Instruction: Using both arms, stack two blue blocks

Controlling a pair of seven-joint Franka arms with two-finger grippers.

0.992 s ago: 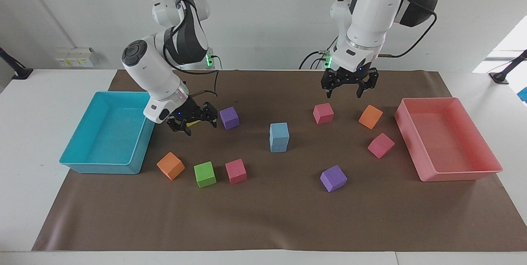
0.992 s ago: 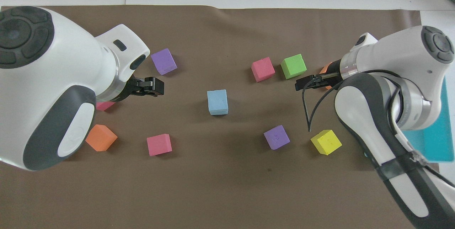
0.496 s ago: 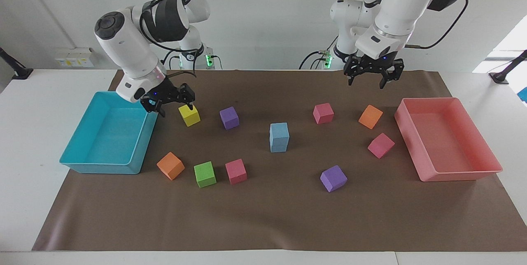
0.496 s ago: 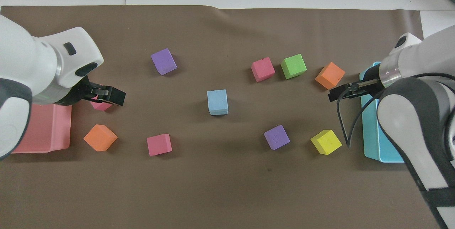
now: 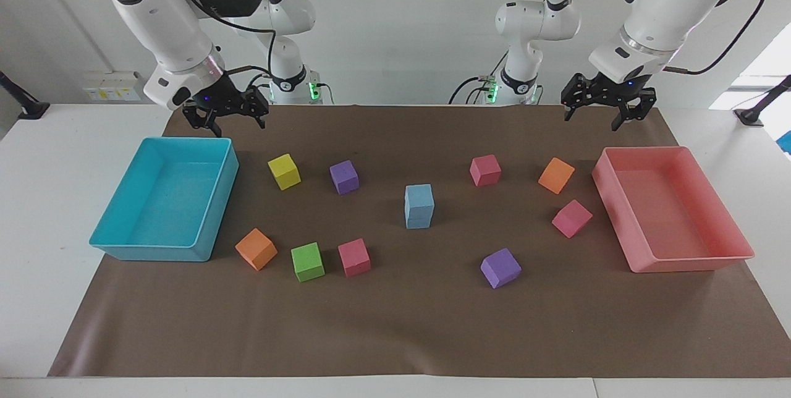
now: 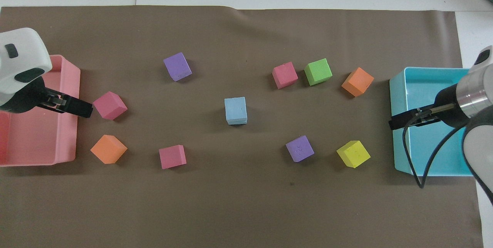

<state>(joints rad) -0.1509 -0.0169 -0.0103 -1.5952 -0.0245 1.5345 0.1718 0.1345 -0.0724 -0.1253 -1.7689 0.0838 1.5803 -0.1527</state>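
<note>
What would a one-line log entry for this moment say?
two sky-blue foam cubes: stacked | left gripper: open, empty, raised | right gripper: open, empty, raised

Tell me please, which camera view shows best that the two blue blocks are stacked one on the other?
The facing view. There the blue blocks show from the side, with the seam between the upper and the lower cube visible. The overhead view shows mostly the top face of the upper cube, with only a thin edge of the lower one.

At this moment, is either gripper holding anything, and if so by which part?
Nothing is held. The left gripper and the right gripper are both open and empty, raised near the trays. The two blue blocks stand stacked mid-table, untouched.
</note>
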